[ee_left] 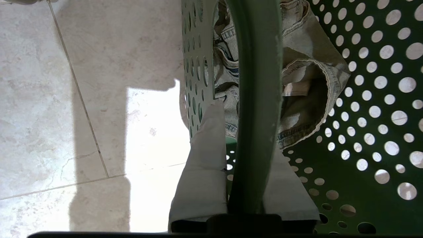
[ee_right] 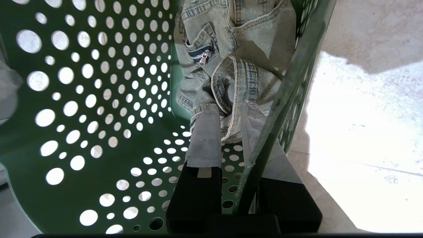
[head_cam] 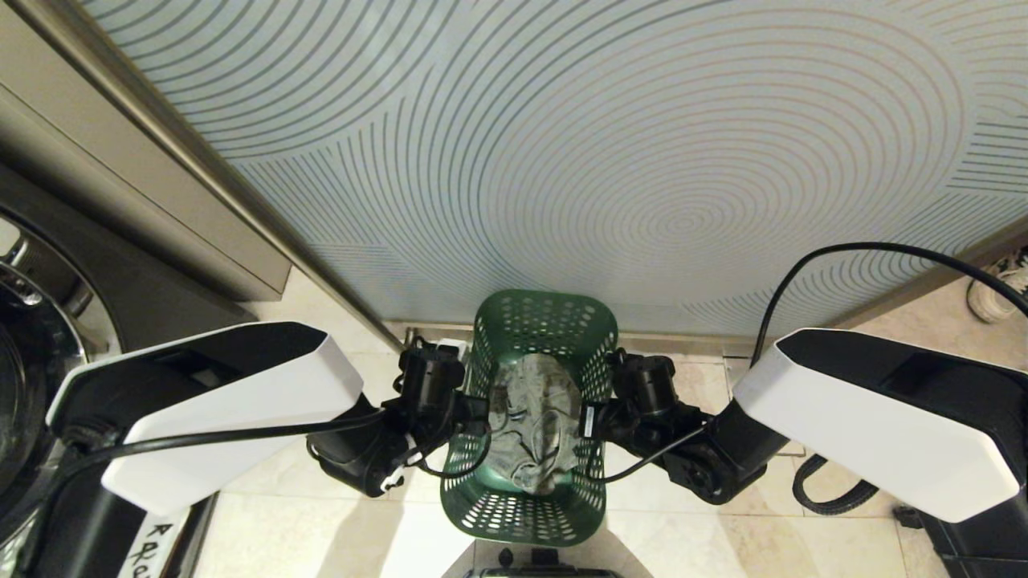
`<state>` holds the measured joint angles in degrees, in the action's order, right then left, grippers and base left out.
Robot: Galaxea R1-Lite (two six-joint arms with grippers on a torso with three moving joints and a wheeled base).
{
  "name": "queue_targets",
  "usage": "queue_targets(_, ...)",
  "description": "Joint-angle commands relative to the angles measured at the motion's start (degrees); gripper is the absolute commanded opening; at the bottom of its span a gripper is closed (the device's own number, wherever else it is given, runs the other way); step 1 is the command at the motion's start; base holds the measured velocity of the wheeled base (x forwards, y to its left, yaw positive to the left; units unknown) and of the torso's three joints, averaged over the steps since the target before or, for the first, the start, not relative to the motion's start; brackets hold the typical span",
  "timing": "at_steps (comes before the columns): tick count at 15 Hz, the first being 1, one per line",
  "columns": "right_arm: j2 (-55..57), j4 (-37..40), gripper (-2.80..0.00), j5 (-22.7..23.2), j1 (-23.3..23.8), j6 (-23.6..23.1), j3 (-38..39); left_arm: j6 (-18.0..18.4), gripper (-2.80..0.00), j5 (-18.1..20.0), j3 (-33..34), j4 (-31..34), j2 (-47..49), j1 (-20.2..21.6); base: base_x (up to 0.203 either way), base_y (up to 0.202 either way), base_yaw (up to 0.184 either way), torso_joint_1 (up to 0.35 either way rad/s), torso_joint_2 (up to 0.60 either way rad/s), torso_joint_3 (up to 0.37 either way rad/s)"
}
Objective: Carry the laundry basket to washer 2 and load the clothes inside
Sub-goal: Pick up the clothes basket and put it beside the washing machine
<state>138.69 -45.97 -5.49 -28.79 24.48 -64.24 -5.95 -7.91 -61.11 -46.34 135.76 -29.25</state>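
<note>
The green laundry basket (head_cam: 536, 490) with round-holed sides stands on the tile floor right in front of me. The clothes (head_cam: 536, 429), a pale grey-green denim garment (ee_right: 238, 62), lie inside it. My left gripper (head_cam: 474, 411) is shut on the basket's left rim (ee_left: 259, 82), with taped fingers (ee_left: 206, 148) on either side of it. My right gripper (head_cam: 596, 417) is shut on the right rim (ee_right: 290, 89), one finger (ee_right: 206, 138) inside the basket and the other outside. A dark grey washer (head_cam: 40, 337) with a chrome door ring stands far left. No number shows on it, so I cannot tell if it is washer 2.
A frosted glass panel with curved lines (head_cam: 602, 160) rises just behind the basket, on a metal sill (head_cam: 691, 343). A beige cabinet (head_cam: 120, 185) stands above the washer. A black cable (head_cam: 843, 249) loops over my right arm, and a shoe (head_cam: 996, 293) lies far right.
</note>
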Motion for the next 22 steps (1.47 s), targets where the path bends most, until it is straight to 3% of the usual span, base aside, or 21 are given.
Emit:
queue_targets(1, -0.39, -0.44, -2.80, 0.04, -0.03, 0.04, -0.18, -0.49, -2.80, 0.63, -0.06, 1.07, -2.71, -0.02, 0.000, 0.000, 0.000, 0.000, 0.00, 0.000)
queue_targets(6, -2.66, -0.37, -2.80, -0.05, -0.30, 0.04, 0.28, -7.03, -2.80, 6.09, -0.32, 10.34, -8.71, 0.06, 0.000, 0.000, 0.000, 0.000, 0.00, 0.000)
queue_targets(12, -7.74, -0.35, -2.80, 0.37, -0.74, 0.49, 1.32, -8.42, -2.80, 7.00, 0.32, 15.20, -12.30, 0.07, 0.000, 0.000, 0.000, 0.000, 0.00, 0.000)
queue_targets(14, -9.35, -0.35, -2.80, 0.39, -1.96, 0.64, 2.34, -10.48, -2.80, 8.39, 0.34, 16.94, -13.48, 0.07, 0.000, 0.000, 0.000, 0.000, 0.00, 0.000)
queue_targets(17, -11.04, -0.35, -2.80, 0.39, -3.36, 0.92, 3.39, -17.07, -2.80, 14.94, 0.11, 23.85, -17.03, 0.27, 0.000, 0.000, 0.000, 0.000, 0.00, 0.000)
queue_targets(20, -12.33, -0.35, -2.80, 0.39, -3.46, 1.00, 4.04, -18.02, -2.80, 15.71, 0.76, 24.22, -17.32, 0.26, 0.000, 0.000, 0.000, 0.000, 0.00, 0.000)
queue_targets(22, -14.19, -0.31, -2.80, 0.39, -3.71, 1.59, 4.20, -19.96, -2.80, 18.70, 1.39, 24.47, -18.45, 0.32, 0.000, 0.000, 0.000, 0.000, 0.00, 0.000)
